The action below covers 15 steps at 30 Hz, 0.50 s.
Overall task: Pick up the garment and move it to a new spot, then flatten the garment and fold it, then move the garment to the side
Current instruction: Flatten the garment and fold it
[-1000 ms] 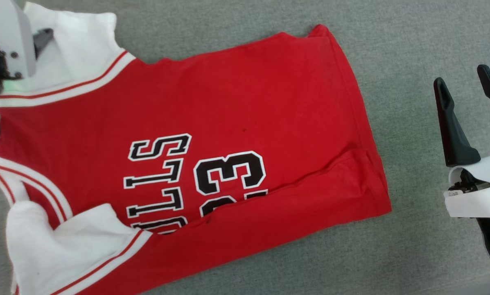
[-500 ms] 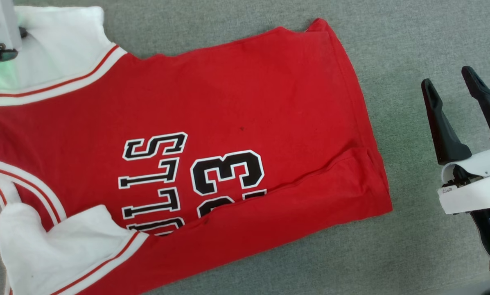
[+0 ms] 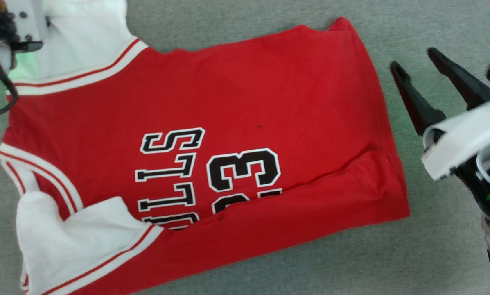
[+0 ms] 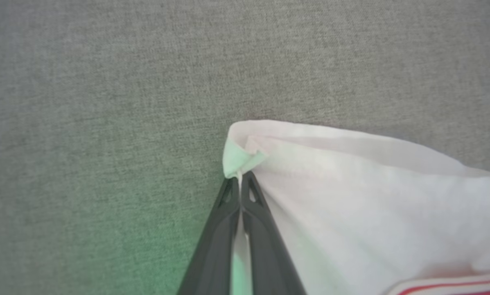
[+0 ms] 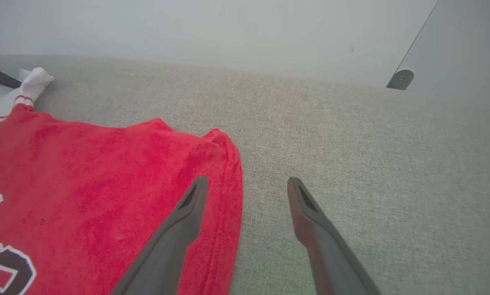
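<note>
While the left gripper (image 4: 240, 178) is clamped tight on the outer corner of a white sleeve (image 4: 351, 196), with a sliver of cloth showing between its two dark fingers (image 4: 214, 246), I see the shirt (image 3: 245, 102) lying front-up on the grey fabric surface (image 3: 441, 254). It stretches across most of my head view, collar end toward the robot's left and hem (image 3: 386, 123) toward its right. The long side nearest the robot is folded up over the body, and that flap (image 3: 310, 217) covers the lower part of the black letters (image 3: 169, 176) and of the number (image 3: 242, 170). The other sleeve (image 3: 77, 233) lies turned in over the red cloth at the lower left of the head view. I cannot tell whether the pinched corner is raised off the surface or resting on it. The right gripper (image 3: 412, 58) is spread wide and holds nothing. It sits just beside the hem, and in the right wrist view one of its fingers crosses in front of the hem's edge while the other is over bare grey surface. A pale wall (image 5: 228, 28) runs behind the surface in that view.
</note>
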### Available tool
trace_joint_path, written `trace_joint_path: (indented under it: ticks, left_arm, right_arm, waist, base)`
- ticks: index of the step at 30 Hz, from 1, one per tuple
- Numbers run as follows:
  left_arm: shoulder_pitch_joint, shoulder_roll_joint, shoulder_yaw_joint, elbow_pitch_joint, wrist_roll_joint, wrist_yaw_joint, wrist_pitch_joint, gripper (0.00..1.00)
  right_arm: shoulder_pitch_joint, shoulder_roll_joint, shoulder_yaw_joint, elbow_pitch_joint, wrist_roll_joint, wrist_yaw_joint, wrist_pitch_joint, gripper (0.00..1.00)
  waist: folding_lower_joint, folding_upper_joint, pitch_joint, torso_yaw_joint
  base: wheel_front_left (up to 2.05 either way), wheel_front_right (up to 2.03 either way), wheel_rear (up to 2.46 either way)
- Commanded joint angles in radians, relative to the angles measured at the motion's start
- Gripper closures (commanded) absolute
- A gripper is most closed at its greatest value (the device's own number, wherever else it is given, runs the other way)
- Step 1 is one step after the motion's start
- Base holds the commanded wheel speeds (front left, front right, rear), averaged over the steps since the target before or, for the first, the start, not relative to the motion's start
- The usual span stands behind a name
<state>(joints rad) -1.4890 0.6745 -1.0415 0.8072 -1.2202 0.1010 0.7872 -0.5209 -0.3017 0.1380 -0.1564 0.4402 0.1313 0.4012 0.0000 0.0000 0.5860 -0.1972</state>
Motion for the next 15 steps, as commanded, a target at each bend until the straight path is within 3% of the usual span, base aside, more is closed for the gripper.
trace_joint_path:
  ticks: [1, 15]
  left_arm:
    - [0.025, -0.044, -0.017, 0.007, 0.004, -0.017, 0.004, 1.00]
    - [-0.032, -0.126, -0.011, 0.066, 0.005, -0.060, -0.033, 1.00]
  right_arm:
    - [-0.052, 0.001, 0.017, 0.029, 0.002, -0.001, 0.049, 0.00]
    - [-0.316, -0.010, 0.093, 0.248, 0.003, -0.001, 0.374, 0.00]
  waist:
    - [0.0000, 0.0000, 0.009, 0.025]
    - [0.0000, 0.0000, 0.049, 0.097]
  base:
    - [0.00, 0.00, 0.00]
    - [0.00, 0.00, 0.00]
